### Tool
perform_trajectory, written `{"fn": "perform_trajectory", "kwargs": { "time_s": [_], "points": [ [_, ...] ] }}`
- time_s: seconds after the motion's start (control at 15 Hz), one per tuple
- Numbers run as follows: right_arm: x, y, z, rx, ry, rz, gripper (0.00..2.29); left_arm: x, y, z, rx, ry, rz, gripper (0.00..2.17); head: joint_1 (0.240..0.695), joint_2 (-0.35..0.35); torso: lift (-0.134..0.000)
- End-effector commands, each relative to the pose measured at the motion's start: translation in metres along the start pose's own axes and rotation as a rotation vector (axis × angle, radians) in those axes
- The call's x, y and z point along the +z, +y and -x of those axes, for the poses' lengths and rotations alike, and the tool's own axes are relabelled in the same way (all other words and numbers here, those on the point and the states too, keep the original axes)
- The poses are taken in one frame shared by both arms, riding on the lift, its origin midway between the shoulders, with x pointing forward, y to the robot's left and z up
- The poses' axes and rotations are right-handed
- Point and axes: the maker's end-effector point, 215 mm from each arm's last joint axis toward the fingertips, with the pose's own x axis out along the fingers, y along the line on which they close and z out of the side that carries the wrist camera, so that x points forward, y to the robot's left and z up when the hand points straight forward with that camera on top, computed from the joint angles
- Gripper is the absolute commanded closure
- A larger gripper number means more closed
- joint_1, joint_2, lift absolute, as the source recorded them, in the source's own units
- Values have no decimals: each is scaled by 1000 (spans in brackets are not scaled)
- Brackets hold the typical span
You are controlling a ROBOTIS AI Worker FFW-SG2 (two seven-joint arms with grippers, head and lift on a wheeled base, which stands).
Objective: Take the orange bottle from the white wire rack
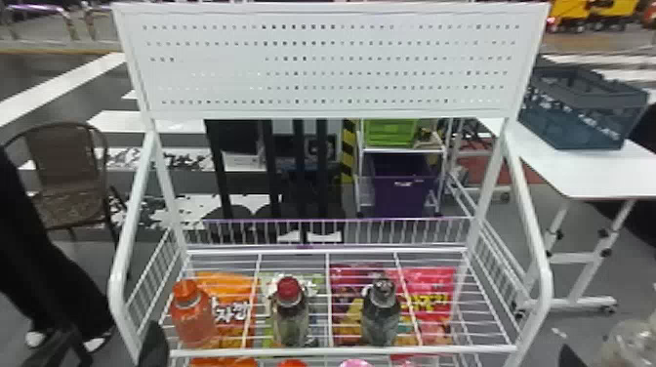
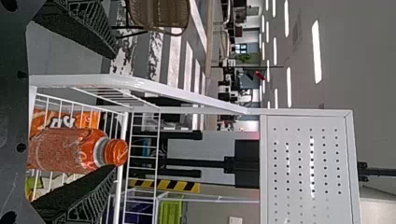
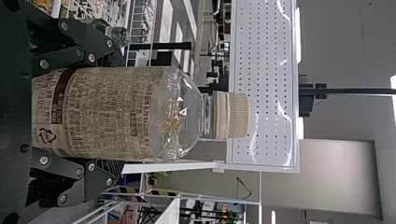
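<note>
Seen at the left front of the white wire rack, with fingers spread apart and nothing pinched between: the left gripper. Located upright on the wire shelf, near its left front corner: the orange bottle, under an orange cap. In the left wrist view, seen beyond the spread fingers, within the space between the two, closer to one than to the other. In the head view, positioned outside the rack at the lower right: the right gripper, with fingers pinching the sides of a clear bottle with a beige label and a beige ribbed cap. Arranged upright along the same shelf, to the right of the orange bottle and well apart: first a red-capped bottle, then a grey-capped bottle. Visible through the wires, below the bottles: snack bags in orange, green, purple and pink. Mounted above the shelf, at the back: a white perforated panel. Placed to the right of the rack: a white table with a dark crate on top. Placed to the left, on the floor beyond: a brown chair.
</note>
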Motion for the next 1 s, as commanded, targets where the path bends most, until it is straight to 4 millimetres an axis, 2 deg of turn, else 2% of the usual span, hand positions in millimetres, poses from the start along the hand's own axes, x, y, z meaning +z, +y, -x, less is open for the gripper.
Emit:
{"fn": "perform_trajectory", "kwargs": {
  "time_s": [0.0, 0.6, 0.73, 0.93],
  "points": [
    [2, 0, 0, 0, -5, 1, 1102, 1, 0, 0, -1, -1, -1, 39, 499, 0, 0],
    [3, -1, 3, -2, -9, 1, 1102, 1, -2, 3, -6, 2, 6, 39, 499, 0, 0],
    [3, -1, 3, -2, -9, 1, 1099, -14, -15, 6, -34, 30, 17, 39, 499, 0, 0],
    [1, -2, 3, -5, -5, 1, 1099, -37, -52, 19, -100, 42, 53, 39, 499, 0, 0]
  ]
}}
